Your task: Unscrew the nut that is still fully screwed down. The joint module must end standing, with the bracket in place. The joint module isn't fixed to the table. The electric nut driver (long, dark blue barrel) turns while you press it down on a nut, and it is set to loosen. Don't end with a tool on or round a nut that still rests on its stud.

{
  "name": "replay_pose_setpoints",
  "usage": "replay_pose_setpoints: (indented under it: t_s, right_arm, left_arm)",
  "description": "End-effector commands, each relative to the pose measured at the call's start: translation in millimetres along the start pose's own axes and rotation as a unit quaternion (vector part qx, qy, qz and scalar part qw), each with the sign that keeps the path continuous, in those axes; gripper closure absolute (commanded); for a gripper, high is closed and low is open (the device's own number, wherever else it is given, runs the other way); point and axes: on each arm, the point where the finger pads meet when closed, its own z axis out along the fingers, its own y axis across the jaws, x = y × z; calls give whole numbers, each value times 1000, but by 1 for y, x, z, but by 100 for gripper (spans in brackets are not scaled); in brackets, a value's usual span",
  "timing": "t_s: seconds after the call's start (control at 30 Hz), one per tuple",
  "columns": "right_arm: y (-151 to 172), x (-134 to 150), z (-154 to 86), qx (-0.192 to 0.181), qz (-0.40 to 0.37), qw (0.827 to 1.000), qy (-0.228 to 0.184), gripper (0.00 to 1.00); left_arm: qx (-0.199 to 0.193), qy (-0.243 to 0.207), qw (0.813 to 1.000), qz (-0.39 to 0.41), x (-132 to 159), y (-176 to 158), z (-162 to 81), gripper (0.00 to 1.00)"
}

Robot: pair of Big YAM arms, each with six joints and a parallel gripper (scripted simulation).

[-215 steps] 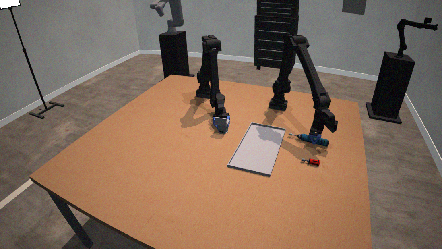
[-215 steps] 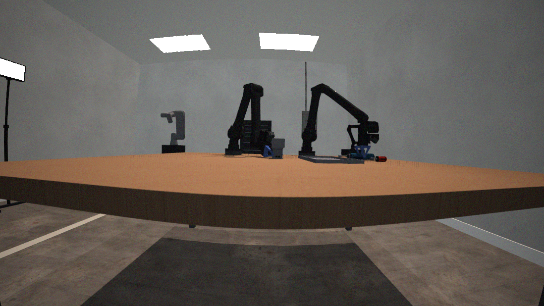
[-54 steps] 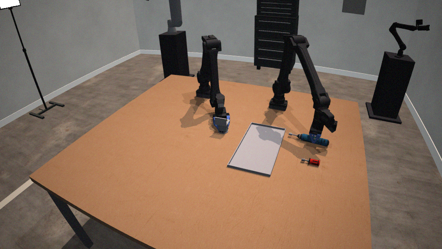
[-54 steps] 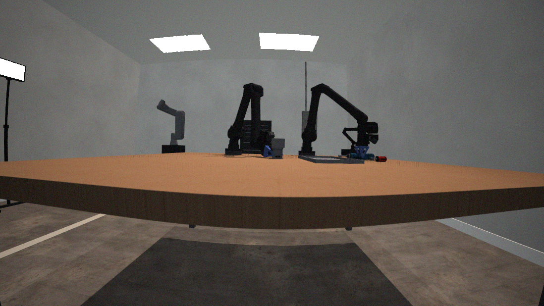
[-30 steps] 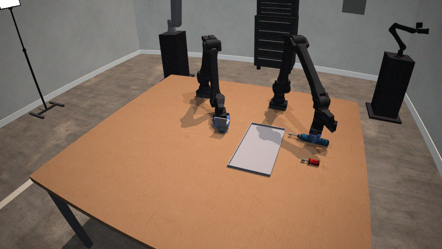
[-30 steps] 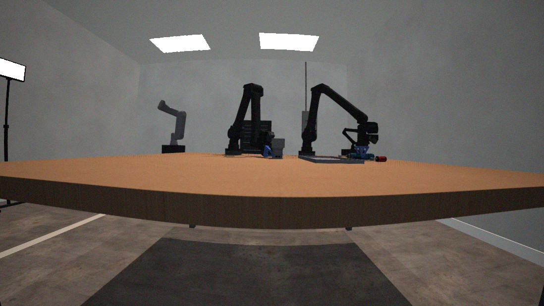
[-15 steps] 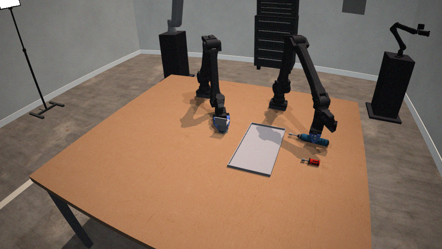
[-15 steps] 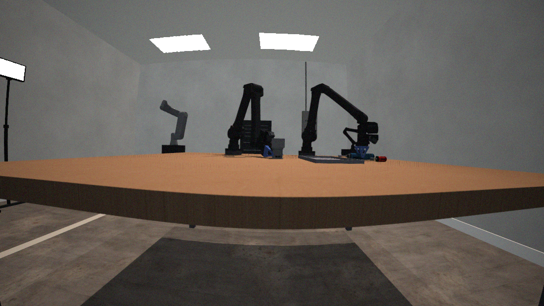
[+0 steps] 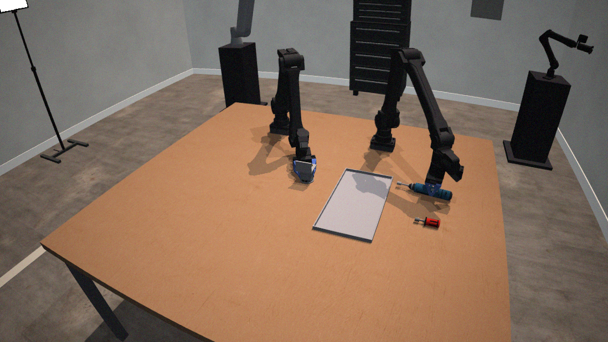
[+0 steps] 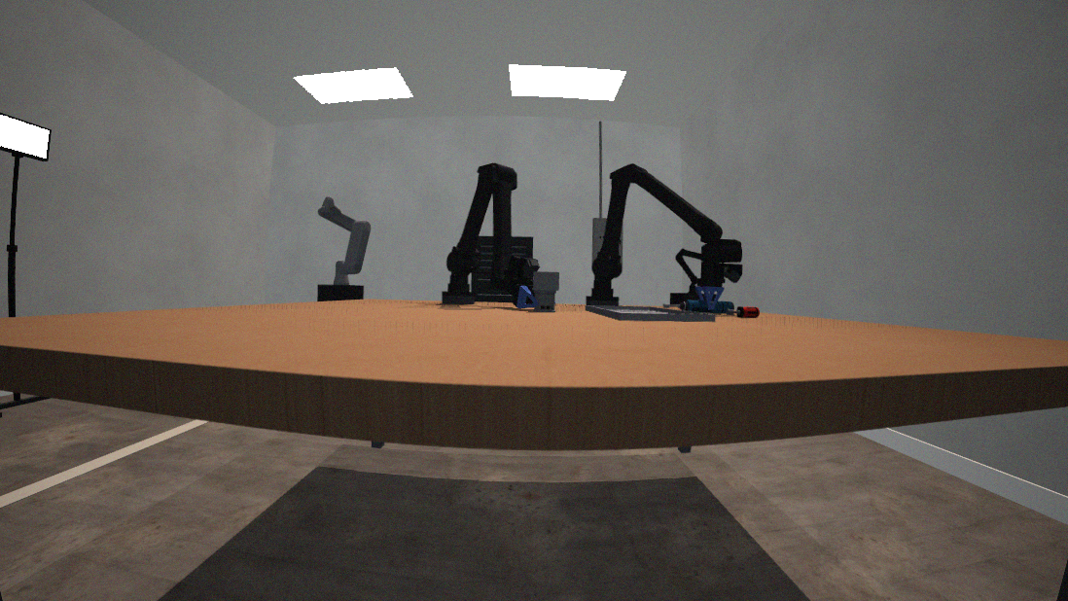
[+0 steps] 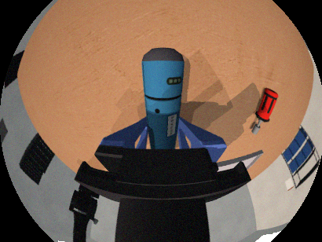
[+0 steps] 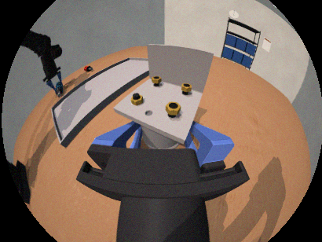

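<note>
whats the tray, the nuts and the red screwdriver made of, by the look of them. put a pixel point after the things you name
The tray [image 9: 314, 228] [image 10: 664, 318] [image 12: 63, 144] looks like matt grey painted metal or plastic: flat colour, no glare. The nuts [image 12: 137, 99] [image 12: 173, 108] [image 12: 186, 87] [image 12: 156, 80] seem brass or yellow-plated metal, golden with light facets. The red screwdriver [image 9: 433, 222] [image 10: 748, 311] [image 11: 268, 104] [image 12: 87, 68] has a probably plastic handle, bright red with black stripes, and a grey, likely steel tip.
</note>
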Motion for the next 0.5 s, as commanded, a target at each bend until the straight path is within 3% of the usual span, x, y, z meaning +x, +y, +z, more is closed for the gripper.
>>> replay_pose_setpoints:
  t_s: [0.0,0.17,0.37,0.47]
  right_arm:
    - [-1,17,0,1,-8,1000,20,41]
    - [-1,17,0,1,-8,1000,20,41]
    - [-1,17,0,1,-8,1000,20,41]
    - [-1,17,0,1,-8,1000,20,41]
  left_arm:
    - [22,-23,999,-1,-19,-9,-34,58]
    - [25,-26,999,-1,-22,-11,-45,58]
    - [17,-18,1000,-1,-20,-10,-36,58]
    - [25,-26,999,-1,-21,-11,-52,58]
